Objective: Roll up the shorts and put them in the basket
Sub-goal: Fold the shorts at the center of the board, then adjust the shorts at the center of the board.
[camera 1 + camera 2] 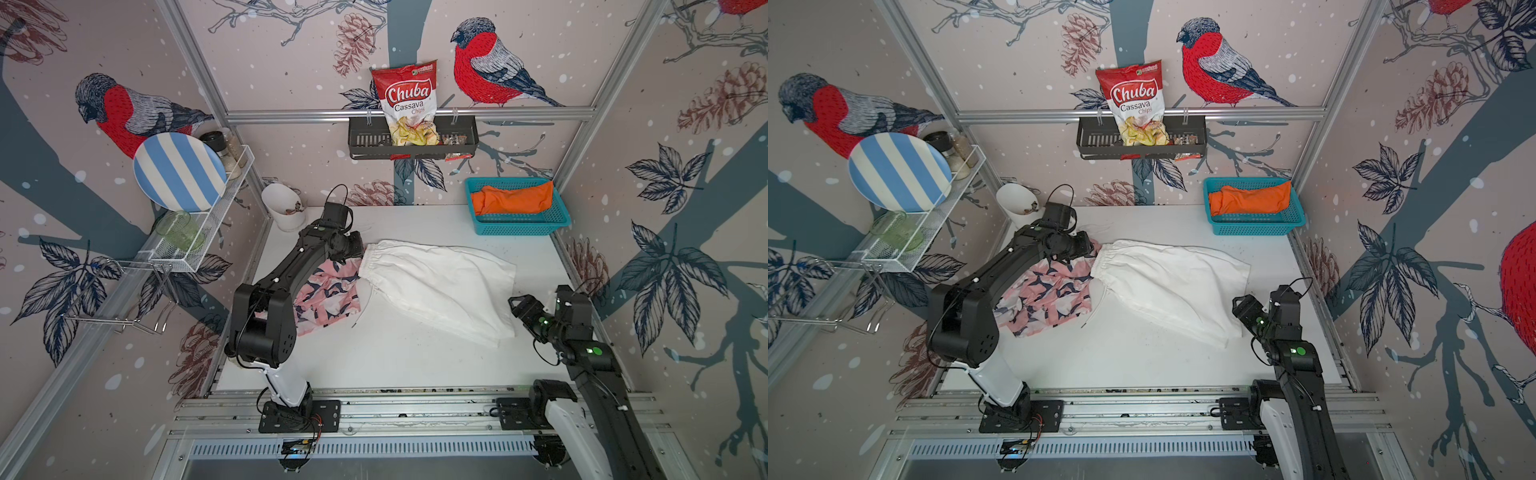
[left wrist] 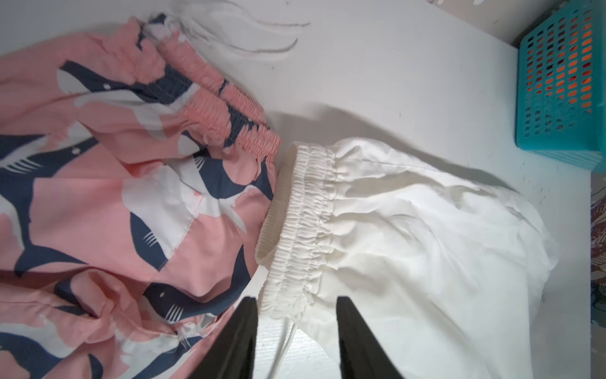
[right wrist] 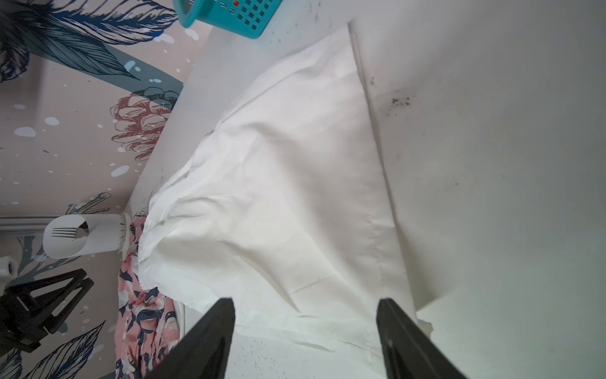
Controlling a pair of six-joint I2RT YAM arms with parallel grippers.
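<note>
The white shorts (image 1: 436, 282) (image 1: 1167, 282) lie spread flat mid-table, elastic waist to the left and leg hems to the right. The pink shorts with navy-and-white shapes (image 1: 328, 295) (image 1: 1050, 295) lie crumpled beside that waist, partly under my left arm. The orange shorts (image 1: 513, 199) (image 1: 1250, 199) sit bundled in a teal basket (image 1: 519, 228). My left gripper (image 2: 296, 300) (image 1: 359, 249) is closing well above the waistband's (image 2: 295, 229) near corner, a drawstring on the table seen between its fingers. My right gripper (image 3: 305, 300) (image 1: 513, 303) is open over the hem corner, holding nothing.
A white utensil cup (image 1: 282, 205) with a fork stands at the back left corner. A wire rack (image 1: 199, 232) with a striped plate (image 1: 178, 170) hangs on the left wall. A chips bag (image 1: 409, 104) sits in a black wall shelf. The teal basket (image 2: 557, 98) is at the back right.
</note>
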